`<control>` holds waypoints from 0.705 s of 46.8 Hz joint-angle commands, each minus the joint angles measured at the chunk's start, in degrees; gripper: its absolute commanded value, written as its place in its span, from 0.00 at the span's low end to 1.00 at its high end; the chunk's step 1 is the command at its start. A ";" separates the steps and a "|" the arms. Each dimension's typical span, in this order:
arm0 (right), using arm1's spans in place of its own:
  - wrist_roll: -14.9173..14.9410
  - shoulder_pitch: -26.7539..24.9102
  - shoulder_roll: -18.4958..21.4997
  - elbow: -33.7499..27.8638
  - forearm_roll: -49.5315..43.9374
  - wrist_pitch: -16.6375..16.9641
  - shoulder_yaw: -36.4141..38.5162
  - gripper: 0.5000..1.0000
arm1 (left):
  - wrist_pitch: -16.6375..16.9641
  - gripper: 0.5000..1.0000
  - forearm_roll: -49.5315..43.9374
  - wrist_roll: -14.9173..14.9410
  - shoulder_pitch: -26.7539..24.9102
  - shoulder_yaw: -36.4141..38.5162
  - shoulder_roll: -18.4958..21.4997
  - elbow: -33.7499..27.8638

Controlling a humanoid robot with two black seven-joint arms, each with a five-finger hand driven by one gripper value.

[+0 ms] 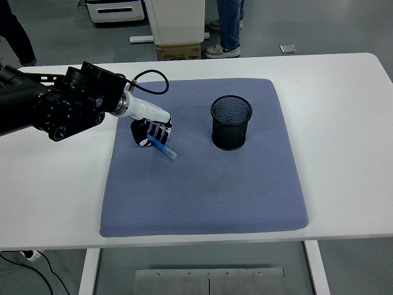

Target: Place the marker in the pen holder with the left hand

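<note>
black wire-mesh pen holder, seemingly textured cloth mat

A grey floor was seen beyond the white table. A white cabinet, a cardboard box and a person's legs were visible there.
</note>
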 commanded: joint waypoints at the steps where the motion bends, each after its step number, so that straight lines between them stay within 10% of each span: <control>1: 0.02 0.00 0.00 0.01 -0.01 0.00 0.00 1.00 | -0.08 0.00 -0.09 -0.05 -0.09 0.00 0.15 0.00; 33: 0.02 0.00 0.00 0.01 -0.01 0.00 0.00 1.00 | -0.08 0.00 -6.16 -0.05 -1.76 -2.81 0.50 0.09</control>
